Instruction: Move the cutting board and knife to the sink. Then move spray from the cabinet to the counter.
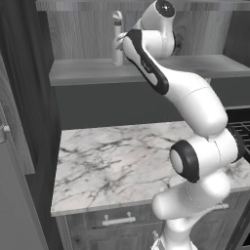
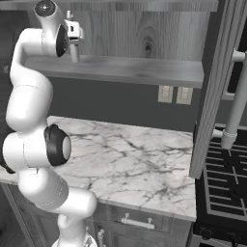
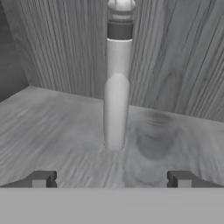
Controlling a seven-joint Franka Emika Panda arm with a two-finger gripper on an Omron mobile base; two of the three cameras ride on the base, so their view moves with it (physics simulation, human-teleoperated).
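Note:
The pale grey-white spray [image 3: 116,94] stands upright on the open shelf of the grey wood-grain cabinet [image 3: 57,131], straight ahead of my gripper [image 3: 111,179]. My fingertips [image 3: 41,179] stand wide apart, short of the bottle, with nothing between them. From the base the spray [image 1: 117,41] shows on the shelf beside my raised hand, and the spray [image 2: 73,41] sits partly behind my wrist. The white marble counter [image 1: 112,156] lies below the shelf. The cutting board, the knife and the sink are out of view.
The cabinet shelf [image 2: 135,70] runs the width of the wall above the counter [image 2: 140,159]. An open cabinet door [image 2: 214,87] hangs at the right, over a black grated stove [image 2: 224,188]. Drawer fronts with silver handles [image 1: 118,219] sit under the counter edge.

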